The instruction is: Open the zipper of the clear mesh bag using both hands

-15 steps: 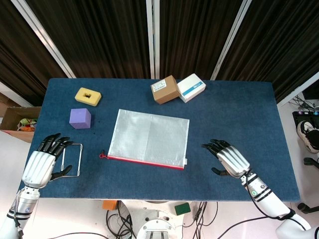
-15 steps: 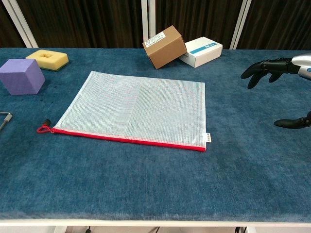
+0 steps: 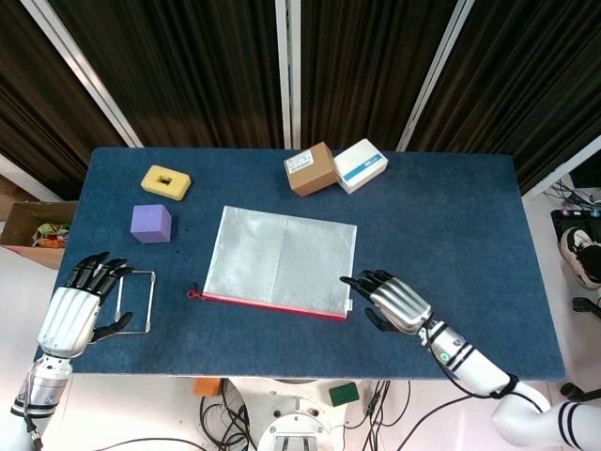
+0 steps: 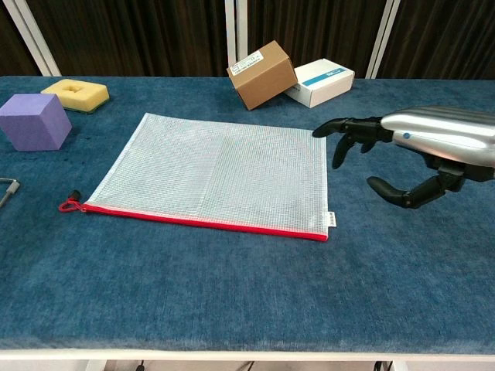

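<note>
Beside the mesh bag (image 3: 280,262) lying flat mid-worktop, zipper (image 4: 201,220) shut, the right hand (image 3: 396,303) has closed in, fingers apart and empty, probably to pin the corner; left hand (image 3: 77,308) unmoved, open.

Blue table (image 3: 526,244), dark slatted wall (image 3: 207,66)

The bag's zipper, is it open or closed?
Closed. The red zipper lies straight along the mesh bag with its pull at one end.
</note>
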